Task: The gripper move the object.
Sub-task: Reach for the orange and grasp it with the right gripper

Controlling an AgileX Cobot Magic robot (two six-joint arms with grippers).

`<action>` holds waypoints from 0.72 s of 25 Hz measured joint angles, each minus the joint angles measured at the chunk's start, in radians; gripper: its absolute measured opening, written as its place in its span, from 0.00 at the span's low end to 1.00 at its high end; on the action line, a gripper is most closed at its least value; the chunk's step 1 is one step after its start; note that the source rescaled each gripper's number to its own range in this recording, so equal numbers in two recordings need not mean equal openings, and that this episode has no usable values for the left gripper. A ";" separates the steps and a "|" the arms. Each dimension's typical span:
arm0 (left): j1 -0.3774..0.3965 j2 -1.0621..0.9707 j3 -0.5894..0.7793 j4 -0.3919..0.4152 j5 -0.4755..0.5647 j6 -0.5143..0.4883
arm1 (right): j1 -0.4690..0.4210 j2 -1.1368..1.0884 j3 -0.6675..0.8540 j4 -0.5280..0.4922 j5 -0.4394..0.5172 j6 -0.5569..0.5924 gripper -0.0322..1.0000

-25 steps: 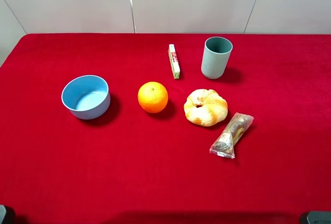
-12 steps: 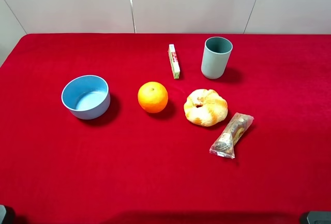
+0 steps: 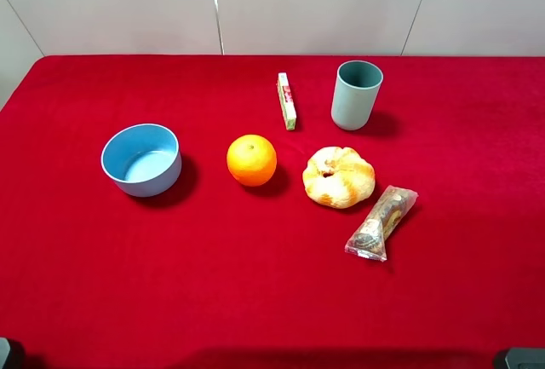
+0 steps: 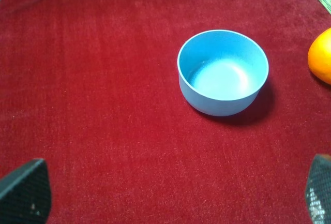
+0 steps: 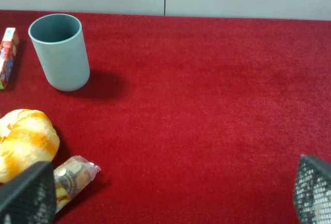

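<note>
The orange [image 3: 251, 160] sits on the red tablecloth near the middle, between the blue bowl and the bun. Its edge also shows in the left wrist view [image 4: 321, 56]. My left gripper [image 4: 170, 193] is open and empty, well above the table's front left, well short of the bowl and the orange. My right gripper [image 5: 170, 193] is open and empty at the front right, apart from everything. In the exterior view only dark bits of the arms show at the bottom corners.
An empty blue bowl [image 3: 140, 183] stands left of the orange. A tan bun [image 3: 339, 176] and a wrapped snack [image 3: 381, 222] lie to its right. A grey-green cup [image 3: 356, 95] and a small box [image 3: 287, 100] stand behind.
</note>
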 joint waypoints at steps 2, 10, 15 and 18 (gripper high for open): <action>0.000 0.000 0.000 0.000 0.000 0.000 | 0.000 0.000 0.000 0.000 0.000 0.000 1.00; 0.000 0.000 0.000 0.000 0.000 0.000 | 0.000 0.000 0.000 0.000 0.001 0.000 1.00; 0.000 0.000 0.000 0.000 0.000 0.000 | 0.000 0.000 0.000 -0.014 0.001 0.003 1.00; 0.000 0.000 0.000 0.000 0.000 0.000 | 0.000 0.000 0.000 -0.004 0.001 0.003 1.00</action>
